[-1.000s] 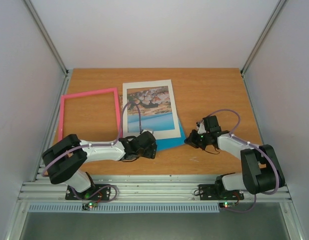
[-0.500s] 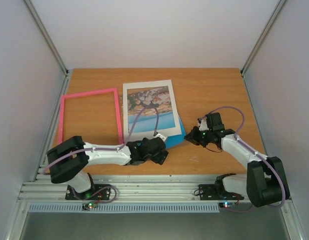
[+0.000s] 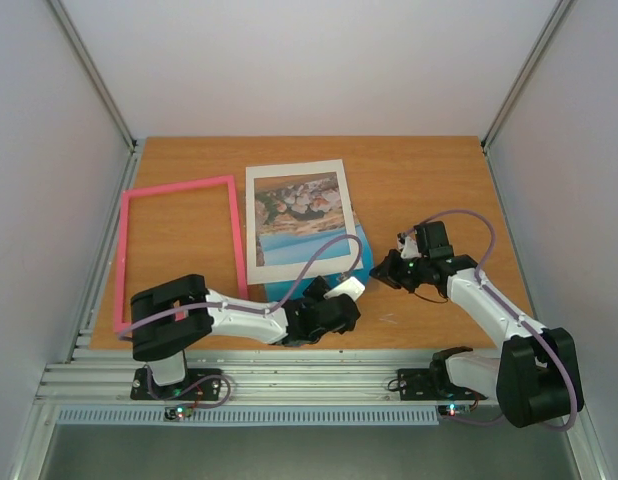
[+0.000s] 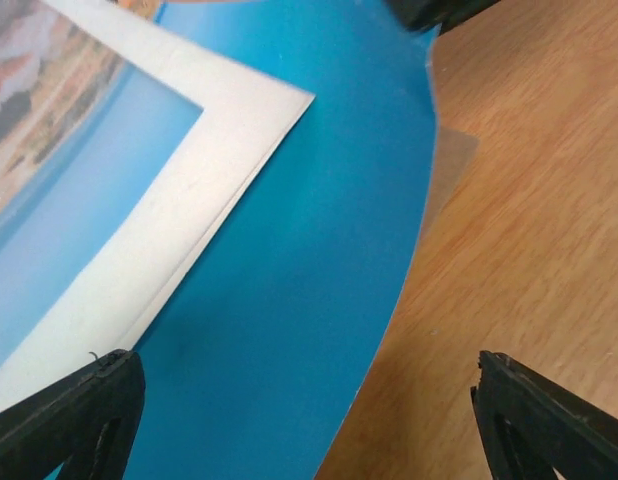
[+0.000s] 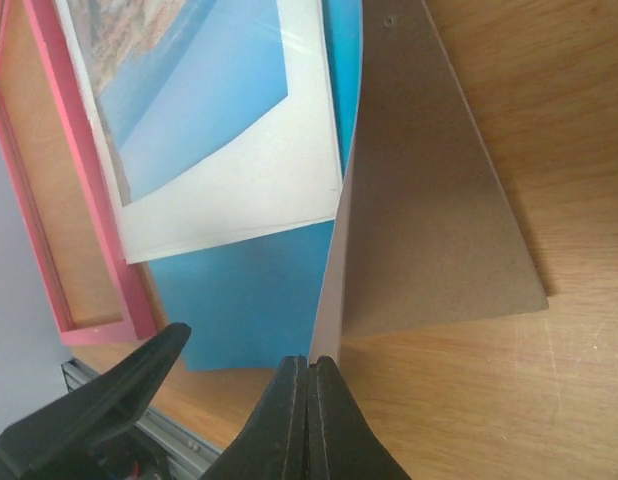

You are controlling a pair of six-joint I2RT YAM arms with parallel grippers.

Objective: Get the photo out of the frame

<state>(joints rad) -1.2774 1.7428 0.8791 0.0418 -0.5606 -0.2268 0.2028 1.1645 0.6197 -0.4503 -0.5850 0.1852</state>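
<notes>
White mat (image 3: 274, 272) lies mid-table on the wooden table (image 3: 419, 170), with a blue sheet (image 4: 309, 250) under it sticking out at the mat's near and right sides. Brown board (image 5: 429, 200) lies flat, partly under the sheet's raised edge. Metal rail (image 3: 309, 378) runs along the near edge.

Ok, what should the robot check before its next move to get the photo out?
1. Frame off the photo: ok, it lies empty beside it.
2. Left gripper open: ok, over the blue sheet and its edge.
3. Right gripper gripping: ok, shut on the blue sheet's raised edge.
4. Photo loose from the white mat: cannot tell.
5. Grippers apart: ok, close but not touching.
</notes>
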